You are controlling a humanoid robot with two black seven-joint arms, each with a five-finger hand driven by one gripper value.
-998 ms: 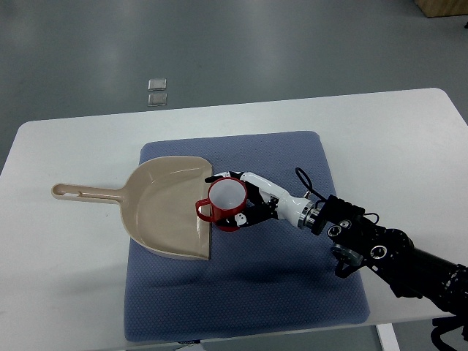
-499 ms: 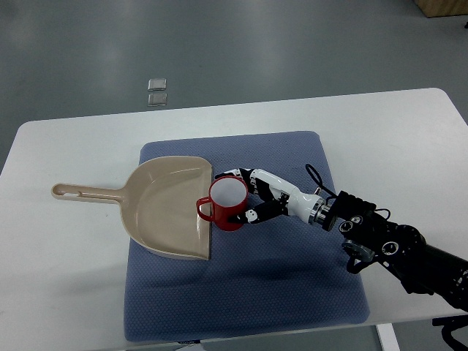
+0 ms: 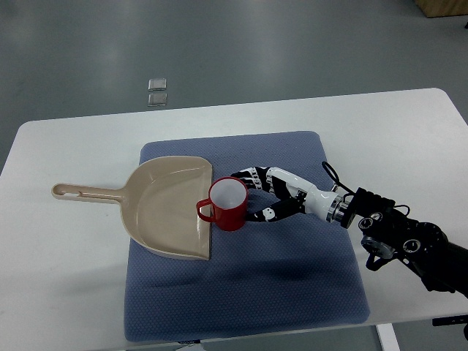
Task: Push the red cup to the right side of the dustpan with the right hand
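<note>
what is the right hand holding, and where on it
Nothing is clearly held: the right hand curves around the red cup's right side, fingers open.

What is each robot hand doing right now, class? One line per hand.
Left robot hand: not in view.
Right robot hand: fingers spread and open around the right side of the red cup, holding nothing.

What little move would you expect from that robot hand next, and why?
Probably a short pull away toward the right, letting go. The red plastic cup already stands upright on the blue mat, beside the beige plastic dustpan's right edge, while the right hand curves loosely around its right side.
</note>
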